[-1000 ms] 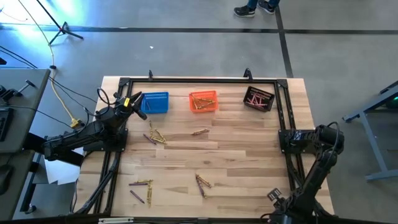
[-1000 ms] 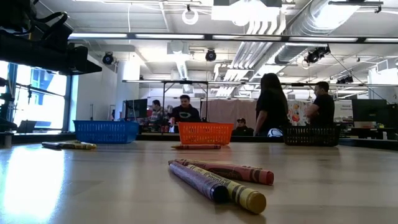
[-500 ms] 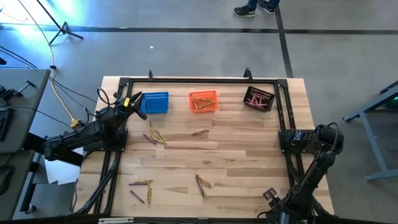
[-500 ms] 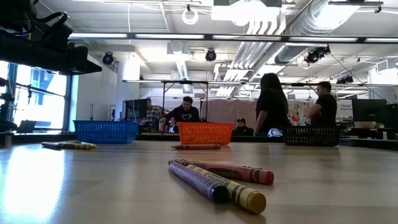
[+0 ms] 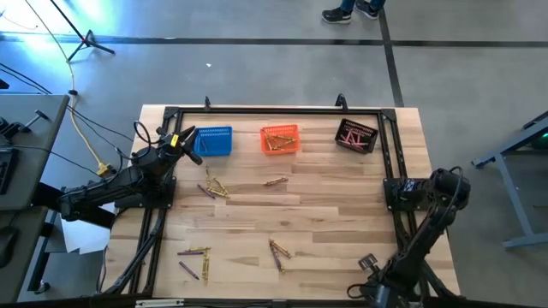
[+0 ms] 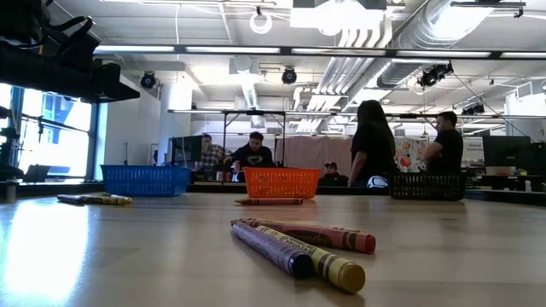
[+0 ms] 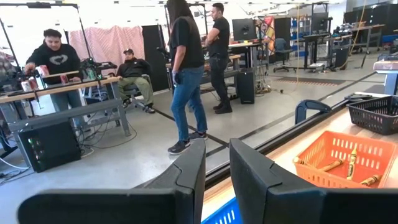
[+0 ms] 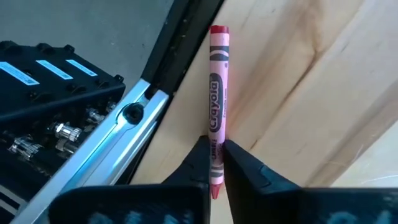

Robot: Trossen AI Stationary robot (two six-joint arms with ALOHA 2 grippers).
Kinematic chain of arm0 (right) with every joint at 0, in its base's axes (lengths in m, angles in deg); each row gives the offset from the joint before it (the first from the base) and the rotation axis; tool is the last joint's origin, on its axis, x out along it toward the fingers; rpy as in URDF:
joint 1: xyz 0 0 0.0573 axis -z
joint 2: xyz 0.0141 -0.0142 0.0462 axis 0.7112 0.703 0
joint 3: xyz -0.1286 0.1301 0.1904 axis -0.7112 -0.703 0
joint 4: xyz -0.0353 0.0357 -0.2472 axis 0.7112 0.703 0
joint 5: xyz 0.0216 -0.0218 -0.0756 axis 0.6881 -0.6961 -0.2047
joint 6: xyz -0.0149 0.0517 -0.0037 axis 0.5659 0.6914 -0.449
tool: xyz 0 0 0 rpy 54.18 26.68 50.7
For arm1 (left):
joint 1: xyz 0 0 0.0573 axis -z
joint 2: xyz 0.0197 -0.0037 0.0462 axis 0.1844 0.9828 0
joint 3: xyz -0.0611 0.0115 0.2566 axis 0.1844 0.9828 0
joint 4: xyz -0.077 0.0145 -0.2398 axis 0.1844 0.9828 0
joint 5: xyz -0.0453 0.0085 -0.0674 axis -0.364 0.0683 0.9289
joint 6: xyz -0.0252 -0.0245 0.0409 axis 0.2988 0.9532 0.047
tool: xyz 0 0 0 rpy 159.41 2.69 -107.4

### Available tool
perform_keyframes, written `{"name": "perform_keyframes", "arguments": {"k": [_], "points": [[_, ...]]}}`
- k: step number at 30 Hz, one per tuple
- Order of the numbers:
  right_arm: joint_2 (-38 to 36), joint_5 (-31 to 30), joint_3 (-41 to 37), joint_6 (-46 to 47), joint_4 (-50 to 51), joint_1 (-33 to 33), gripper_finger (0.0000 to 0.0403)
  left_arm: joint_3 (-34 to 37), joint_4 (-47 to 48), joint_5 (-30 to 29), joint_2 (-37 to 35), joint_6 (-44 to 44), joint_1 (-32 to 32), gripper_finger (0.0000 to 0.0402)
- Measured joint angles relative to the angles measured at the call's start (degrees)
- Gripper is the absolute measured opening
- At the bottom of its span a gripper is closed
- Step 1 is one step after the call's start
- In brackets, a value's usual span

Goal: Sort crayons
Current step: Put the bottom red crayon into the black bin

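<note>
Crayons lie in loose groups on the wooden table (image 5: pixel 342 205): near the left (image 5: pixel 214 188), at the middle (image 5: pixel 276 181), near the front (image 5: pixel 279 251) and at the front left (image 5: pixel 195 257). Three of them lie close in the low view (image 6: pixel 299 246). My right gripper (image 5: pixel 366 262) (image 8: pixel 215 158) is at the front right, pointing down, shut on a pink crayon (image 8: pixel 217 93) that lies beside the table's dark frame rail. My left gripper (image 5: pixel 184 137) (image 7: pixel 217 180) waits level beside the blue basket (image 5: pixel 214 141), open, with nothing between its fingers. My right gripper pinches the pink crayon between its two fingers near the pointed end (image 8: pixel 215 148). The fingers come from above and lie across the crayon. The crayon lies flat on the wood, and its flat end (image 8: pixel 219 30) points away from the fingers.
An orange basket (image 5: pixel 280 139) holding yellow crayons and a black basket (image 5: pixel 356 135) holding pink ones stand along the far edge beside the blue one. A dark metal frame (image 5: pixel 394 180) runs around the table. People stand and sit in the room beyond (image 6: pixel 373 143).
My right gripper has moved a little toward the table's left edge at the front right corner. The left arm and the crayons elsewhere have kept still.
</note>
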Motion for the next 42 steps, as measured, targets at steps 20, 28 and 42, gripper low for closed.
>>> {"name": "perform_keyframes", "arguments": {"k": [20,28,42], "points": [[-5.8,10.6,-0.2,-16.6,5.2,20.2,0.0005,0.0,0.0,0.0,0.0,0.0,0.0,0.0060],[-12.1,2.4,-0.1,-28.3,5.9,42.6,0.0005,0.0,0.0,0.0,0.0,0.0,0.0,0.0060],[-15.7,-6.5,0.0,-43.0,0.3,84.9,0.0013,0.0,0.0,0.0,0.0,0.0,0.0,0.0060]]}}
